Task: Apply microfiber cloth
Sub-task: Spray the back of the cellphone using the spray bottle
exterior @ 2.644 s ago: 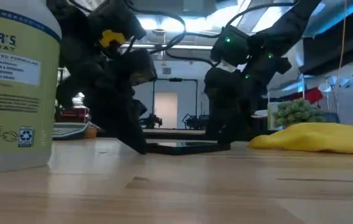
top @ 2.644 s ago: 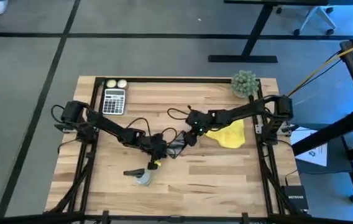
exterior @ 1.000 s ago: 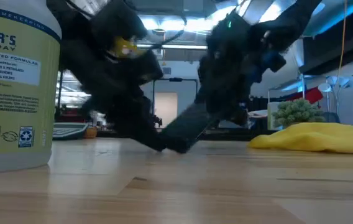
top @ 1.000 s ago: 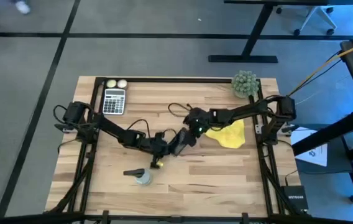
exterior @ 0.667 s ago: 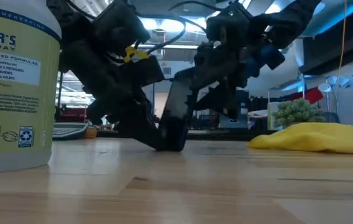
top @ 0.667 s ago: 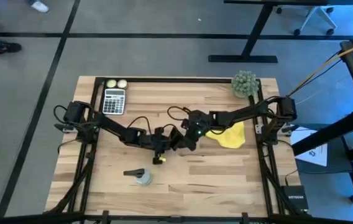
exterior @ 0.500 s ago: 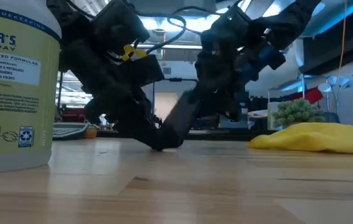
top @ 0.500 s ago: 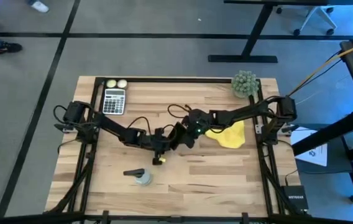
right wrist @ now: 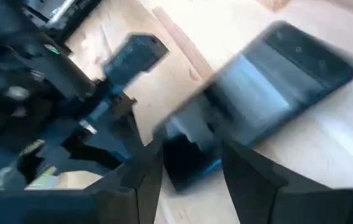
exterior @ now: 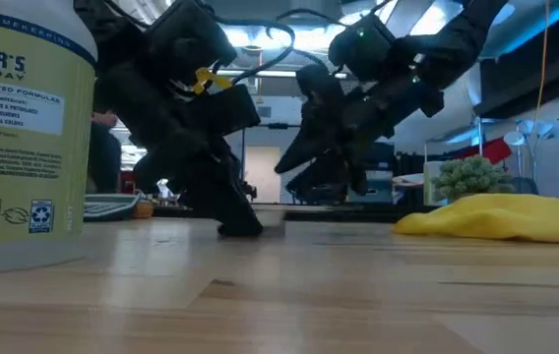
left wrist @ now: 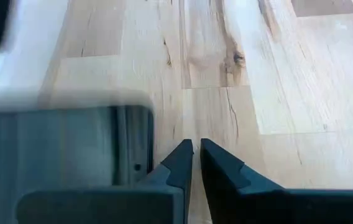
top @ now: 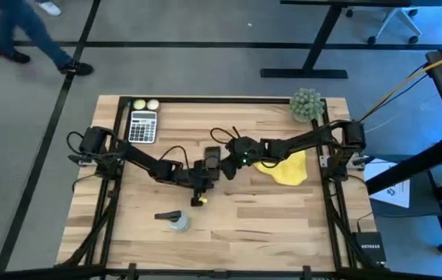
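Note:
The yellow microfiber cloth [top: 287,168] lies bunched on the table toward the right edge, also in the low view [exterior: 506,216]; no gripper touches it. A black smartphone [top: 212,158] is tilted and still moving at mid-table [exterior: 329,212]. My left gripper [left wrist: 196,149] is shut, its tips down on the wood beside the phone [left wrist: 64,149]. My right gripper [right wrist: 192,163] is open, hovering low over one end of the phone [right wrist: 288,68], left of the cloth. My left gripper sets its shut fingertips [exterior: 240,226] on the bare tabletop, slanting down from the table's left. The phone's edge [left wrist: 146,140] lies right beside one finger; whether they touch, I cannot tell. My right gripper's fingers stand either side of the phone's end [right wrist: 186,158]; blur hides whether they touch.
A spray bottle [top: 177,222] stands near the front, large at the low view's left [exterior: 19,128]. A calculator [top: 143,125] and two pale balls [top: 145,104] sit at the far left, a small green plant [top: 306,103] at the far right. A person walks past beyond the table [top: 26,31].
The phone stood tilted on one edge beside my left gripper, its raised end in my right gripper. It has tipped up steeply, and is now coming down toward the table. My right gripper has let go and moved a little toward the far edge.

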`<state>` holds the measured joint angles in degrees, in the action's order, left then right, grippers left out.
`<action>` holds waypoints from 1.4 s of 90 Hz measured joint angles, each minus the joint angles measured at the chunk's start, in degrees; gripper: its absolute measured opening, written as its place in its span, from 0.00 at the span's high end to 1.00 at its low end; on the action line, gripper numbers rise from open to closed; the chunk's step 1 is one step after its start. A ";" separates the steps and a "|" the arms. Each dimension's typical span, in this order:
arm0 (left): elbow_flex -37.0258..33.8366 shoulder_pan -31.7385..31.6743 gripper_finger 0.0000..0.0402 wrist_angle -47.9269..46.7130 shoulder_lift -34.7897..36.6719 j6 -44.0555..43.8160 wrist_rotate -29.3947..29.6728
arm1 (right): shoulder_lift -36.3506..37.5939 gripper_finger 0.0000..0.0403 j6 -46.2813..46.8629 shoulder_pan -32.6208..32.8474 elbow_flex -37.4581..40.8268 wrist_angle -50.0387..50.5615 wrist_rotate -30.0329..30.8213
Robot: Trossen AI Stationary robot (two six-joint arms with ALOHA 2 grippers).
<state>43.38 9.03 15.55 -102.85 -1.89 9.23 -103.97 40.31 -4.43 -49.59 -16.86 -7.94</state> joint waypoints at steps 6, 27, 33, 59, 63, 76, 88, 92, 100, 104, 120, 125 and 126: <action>0.00 0.24 0.96 -0.46 0.68 -0.02 0.02 | -0.78 0.65 0.20 0.00 0.05 0.51 -0.01; 2.11 0.79 0.96 -17.08 8.47 -1.88 6.94 | -0.84 0.65 0.87 -1.06 0.05 3.01 -0.14; 2.16 0.25 0.96 -22.34 10.21 -2.46 12.16 | -0.75 0.65 2.23 -1.65 0.03 3.02 0.38; -0.96 -5.64 0.96 -25.95 8.13 -3.70 12.99 | -1.06 0.65 4.44 -1.60 0.05 3.71 5.81; -1.61 -6.56 0.96 -22.61 7.60 -3.35 11.12 | -1.06 0.65 4.44 -1.60 0.07 3.81 6.21; -1.99 -8.07 0.96 -11.33 4.97 2.52 6.66 | -2.92 0.65 4.56 -1.60 0.02 2.97 7.33; -1.92 -9.16 0.96 -3.00 1.49 4.46 2.10 | -6.27 0.65 6.56 -1.61 -0.01 0.42 5.76; -2.00 -9.50 0.96 -1.70 0.17 4.10 0.71 | -7.12 0.65 7.52 -1.72 -0.02 -0.05 5.18; -2.03 -9.62 0.96 0.18 -1.70 3.39 -0.45 | -7.81 0.65 8.34 -1.72 -0.02 -0.57 5.36; -1.99 -9.54 0.96 1.04 -2.19 3.49 -0.54 | -7.89 0.65 8.14 -1.72 -0.03 -0.80 5.25; -1.81 -9.51 0.96 1.38 -2.40 4.79 -1.41 | -8.12 0.65 5.86 -1.95 0.14 -3.58 0.66; -1.81 -9.36 0.96 1.30 -2.40 4.91 -1.40 | -8.00 0.65 5.74 -1.95 0.14 -4.09 -0.19; -1.81 -9.33 0.96 1.29 -2.40 4.93 -1.40 | -7.99 0.65 5.73 -1.95 0.14 -4.17 -0.31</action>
<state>41.56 -0.31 16.84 -105.25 3.04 7.84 -111.96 46.03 -6.38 -49.45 -21.02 -8.24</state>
